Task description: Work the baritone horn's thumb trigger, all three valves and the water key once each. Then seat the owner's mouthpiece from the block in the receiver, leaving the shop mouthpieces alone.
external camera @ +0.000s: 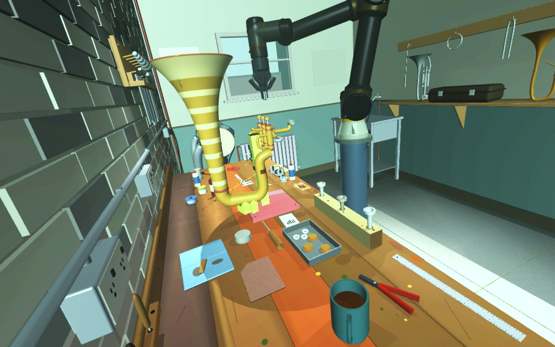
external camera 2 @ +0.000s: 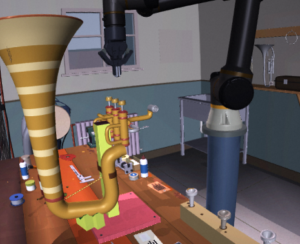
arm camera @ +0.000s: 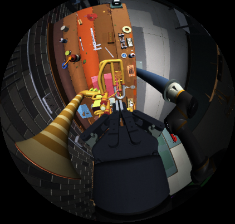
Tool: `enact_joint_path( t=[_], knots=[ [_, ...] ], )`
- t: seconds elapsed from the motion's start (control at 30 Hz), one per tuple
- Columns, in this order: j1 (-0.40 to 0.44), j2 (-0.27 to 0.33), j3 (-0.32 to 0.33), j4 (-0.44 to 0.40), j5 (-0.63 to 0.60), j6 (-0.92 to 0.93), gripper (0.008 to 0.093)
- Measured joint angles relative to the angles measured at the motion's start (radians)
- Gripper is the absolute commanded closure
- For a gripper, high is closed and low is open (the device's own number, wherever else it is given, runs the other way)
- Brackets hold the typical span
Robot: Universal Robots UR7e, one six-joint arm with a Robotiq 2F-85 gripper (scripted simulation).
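Observation:
My gripper (external camera: 264,96) (external camera 2: 117,74) (arm camera: 119,106) is closed and empty, pointing straight down well above the three valve caps (external camera: 263,118) (external camera 2: 115,101) of the baritone horn (external camera: 245,164) (external camera 2: 84,142). The horn stands upright on a green stand over a pink mat, its striped bell (external camera: 193,69) toward the wall. Its receiver (external camera: 290,123) (external camera 2: 153,108) juts out toward the arm's side. A wooden block (external camera: 348,218) (external camera 2: 213,222) on the bench edge holds three mouthpieces (external camera: 369,212) (external camera: 341,200) (external camera: 321,185) upright in a row.
The horn's wide bell rises beside my gripper on the wall side. The arm's blue pedestal (external camera: 354,172) stands behind the block. A parts tray (external camera: 311,241), screwdriver (external camera: 273,236), pliers (external camera: 389,292), mug (external camera: 349,309), ruler (external camera: 458,297) and small bottles (external camera 2: 144,166) lie over the bench.

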Motion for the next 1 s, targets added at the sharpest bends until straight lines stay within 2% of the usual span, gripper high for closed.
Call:
enact_joint_path(
  t=[0.23, 0.6, 0.8, 1.0],
  knots=[
    [0.129, 0.019, -0.016, -0.004, 0.0, 0.128, 0.0934],
    [0.325, 0.08, -0.068, -0.012, 0.0, 0.324, 0.0934],
    [0.383, 0.106, -0.091, -0.015, 0.0, 0.382, 0.0934],
    [0.4, 0.115, -0.099, -0.016, 0.0, 0.4, 0.0934]
  ],
)
